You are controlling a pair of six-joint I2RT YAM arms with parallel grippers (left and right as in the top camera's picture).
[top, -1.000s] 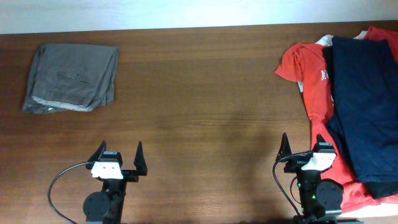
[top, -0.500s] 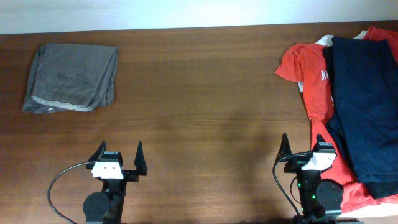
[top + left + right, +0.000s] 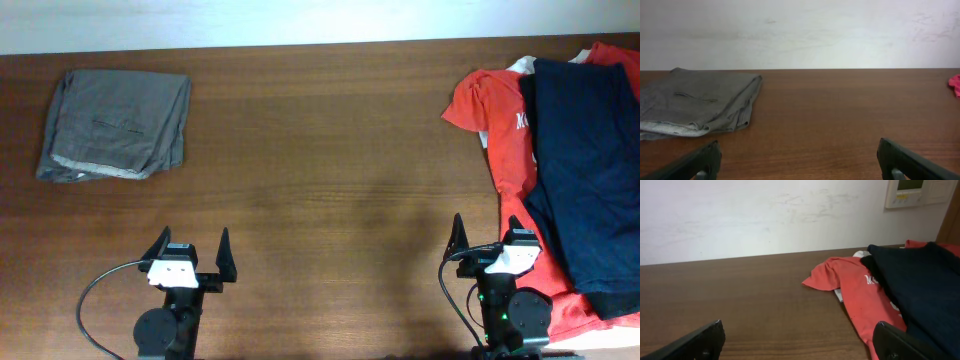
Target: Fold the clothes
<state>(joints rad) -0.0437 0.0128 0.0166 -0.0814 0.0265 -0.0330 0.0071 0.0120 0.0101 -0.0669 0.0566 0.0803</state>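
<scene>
Left tool [image 3: 194, 240] and right tool [image 3: 487, 235] splayed, empty; white lettering [image 3: 521, 121] on orange-red T-shirt [image 3: 505, 160] half covered.

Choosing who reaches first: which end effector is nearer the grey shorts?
Left. The left end effector sits in front of the shorts, apart from them; the right end effector is across the table, beside the red shirt.

A dark brown wood-grain counter [image 3: 330, 150] spreads out in front of me, its far edge meeting a plain white painted wall [image 3: 805, 30] marked with faint scuffs. Far right on that wall I see a beige rectangular control panel [image 3: 914, 192] beside a brown wooden upright [image 3: 953, 215]. The light is soft and even.
</scene>
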